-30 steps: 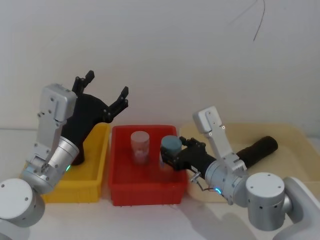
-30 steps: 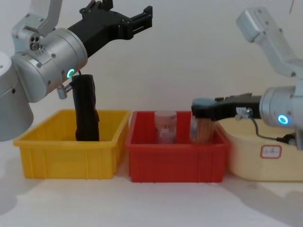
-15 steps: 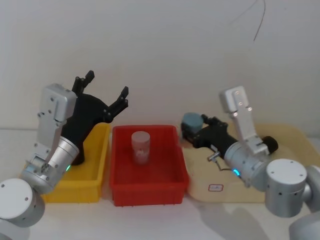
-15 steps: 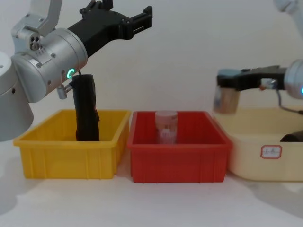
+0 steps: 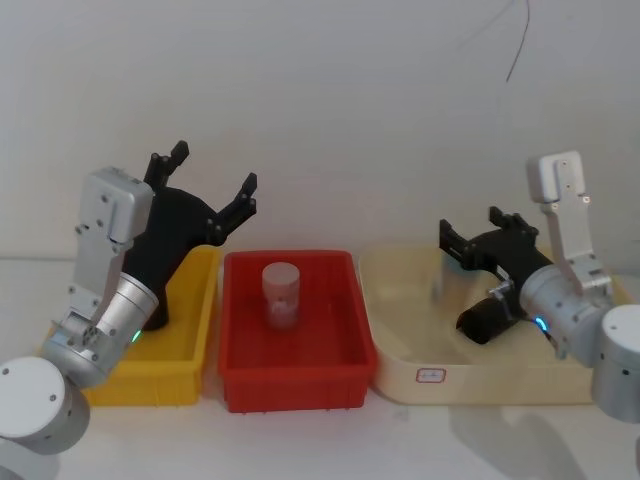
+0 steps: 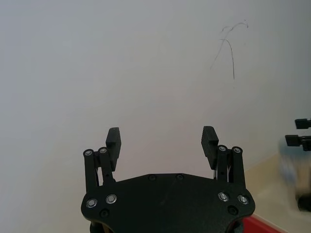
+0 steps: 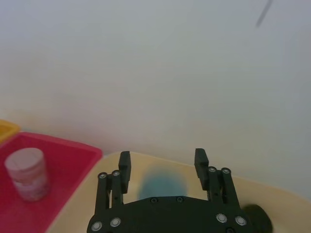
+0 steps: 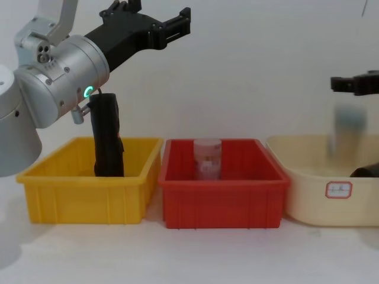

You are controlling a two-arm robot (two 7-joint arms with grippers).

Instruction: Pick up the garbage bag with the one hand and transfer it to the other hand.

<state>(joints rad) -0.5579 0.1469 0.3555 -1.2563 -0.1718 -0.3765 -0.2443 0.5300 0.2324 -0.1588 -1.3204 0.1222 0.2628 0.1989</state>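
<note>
Garbage bag (image 8: 108,135) upright in yellow bin (image 8: 77,195), left pincer (image 5: 212,180) wide above, right pincer (image 5: 470,243) wide over cream tub (image 5: 400,340)

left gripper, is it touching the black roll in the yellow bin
Apart. In the chest view the left gripper is open and raised high toward the wall, while the black roll stands in the yellow bin well below it, with bare wall between.

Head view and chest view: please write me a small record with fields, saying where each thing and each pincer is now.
garbage bag: upright in yellow bin, not gripped
left pincer: open, raised higher than the garbage bag, apart from it
right pincer: open, over cream tray
red bin: one pink jar, upright
blue-topped jar: just below right pincer, not gripped
slim black roll: lying in cream tray
</note>
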